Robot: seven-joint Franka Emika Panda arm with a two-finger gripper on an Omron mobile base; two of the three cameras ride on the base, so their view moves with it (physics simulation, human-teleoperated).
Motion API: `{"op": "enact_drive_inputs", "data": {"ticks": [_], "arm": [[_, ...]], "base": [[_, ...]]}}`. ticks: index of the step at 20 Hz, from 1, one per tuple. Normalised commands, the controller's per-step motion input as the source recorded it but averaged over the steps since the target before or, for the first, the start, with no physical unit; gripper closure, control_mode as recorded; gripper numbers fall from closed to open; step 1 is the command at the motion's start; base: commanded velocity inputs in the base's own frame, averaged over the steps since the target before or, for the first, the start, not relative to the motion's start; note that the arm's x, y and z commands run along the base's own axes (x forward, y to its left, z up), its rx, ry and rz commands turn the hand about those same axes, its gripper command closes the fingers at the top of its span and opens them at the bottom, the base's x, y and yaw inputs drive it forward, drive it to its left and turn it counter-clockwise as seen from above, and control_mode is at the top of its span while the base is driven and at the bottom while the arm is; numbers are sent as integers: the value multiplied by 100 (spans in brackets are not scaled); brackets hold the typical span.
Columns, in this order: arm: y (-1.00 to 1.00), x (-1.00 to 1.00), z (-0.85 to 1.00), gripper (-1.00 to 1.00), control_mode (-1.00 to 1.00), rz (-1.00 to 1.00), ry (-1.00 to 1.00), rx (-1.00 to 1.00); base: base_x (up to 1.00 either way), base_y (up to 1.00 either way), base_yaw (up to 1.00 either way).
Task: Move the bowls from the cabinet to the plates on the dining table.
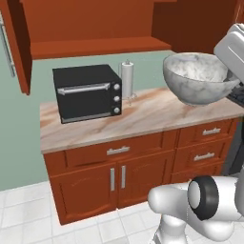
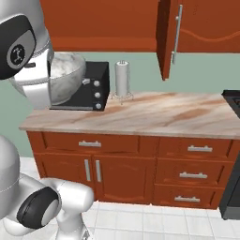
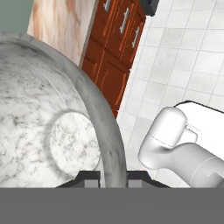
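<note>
The tool point(image 3: 113, 177) is clenched on the rim of the speckled marble bowl point(image 1: 198, 78), one finger inside the wall and one outside, as the hand view shows with the thick grey lip running straight down between the two tips. From where I stand the bowl hangs in the air, clear of the surface point(image 1: 143, 119) below it and off to one side of the black oven point(image 1: 88, 93), roughly upright with its mouth up.

It looks like stone: stiff, probably heavy for its size, and likely to chip if knocked against the cabinet point(image 2: 176, 37) door or set down hard. The polished wall seems slippery, and a pinch on one edge leaves all the weight hanging to one side, so I would expect it to want to swing or slide in the grip. The rim is the only sensible hold; the curved belly offers nothing to pinch.

A paper towel roll point(image 2: 122, 77) stands beside the oven.
</note>
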Motion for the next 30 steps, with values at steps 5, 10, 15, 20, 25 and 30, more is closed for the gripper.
{"op": "enact_drive_inputs", "data": {"ticks": [5,10,15,20,25,30], "arm": [[0,0,0,100,100,0,0,0],[0,0,0,100,100,0,0,0],[0,0,0,100,100,0,0,0],[0,0,0,100,100,0,0,0],[0,0,0,100,100,0,0,0],[0,0,0,100,100,0,0,0]], "base": [[0,1,-25],[0,0,-25],[0,0,-25],[0,0,-25],[0,0,-25],[0,0,-25]]}}
